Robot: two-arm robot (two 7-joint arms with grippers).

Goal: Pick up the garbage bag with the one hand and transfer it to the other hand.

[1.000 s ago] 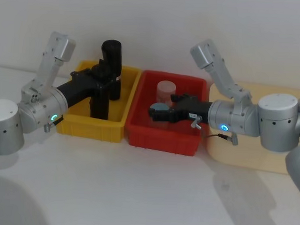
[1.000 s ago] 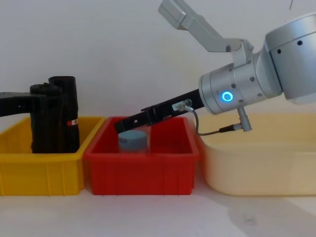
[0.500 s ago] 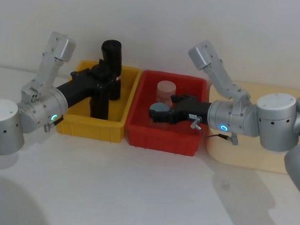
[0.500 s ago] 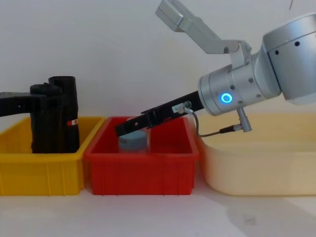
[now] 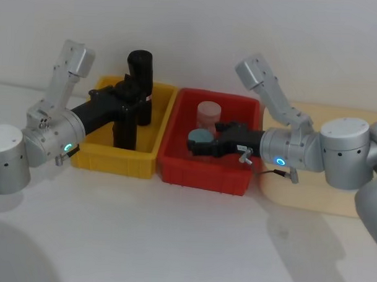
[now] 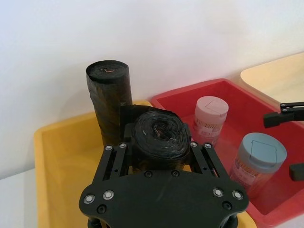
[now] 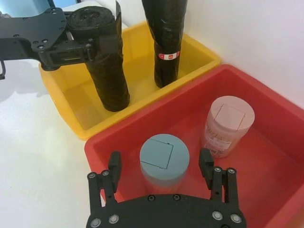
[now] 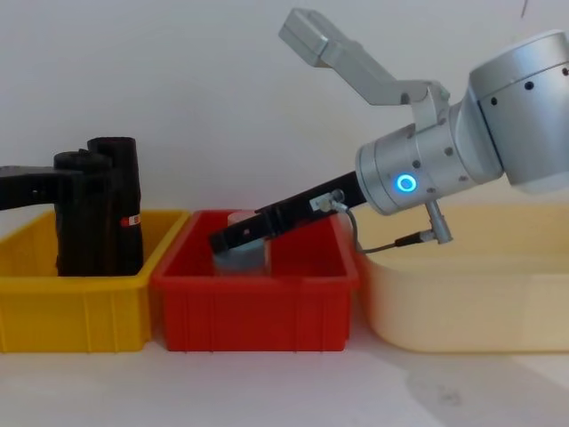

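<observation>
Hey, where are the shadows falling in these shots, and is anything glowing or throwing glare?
Head view: soft arm shadows on the white table; the right arm's blue ring and the left arm's green lamp glow. Chest view: the ring glows against the grey arm. Left wrist view: even light, no strong glare on the matte garbage bag.

The right end effector [image 8: 219, 240] has sunk deeper into the red bin [image 8: 258, 307] over the last 1 s. In the chest view its tip, earlier above the grey-blue-capped jar [image 8: 244, 260], now crosses the cap. Its 2 spread fingers [image 7: 115, 166] now flank that jar, and the arm's silver upper link [image 8: 356, 64] has dipped leftward
</observation>
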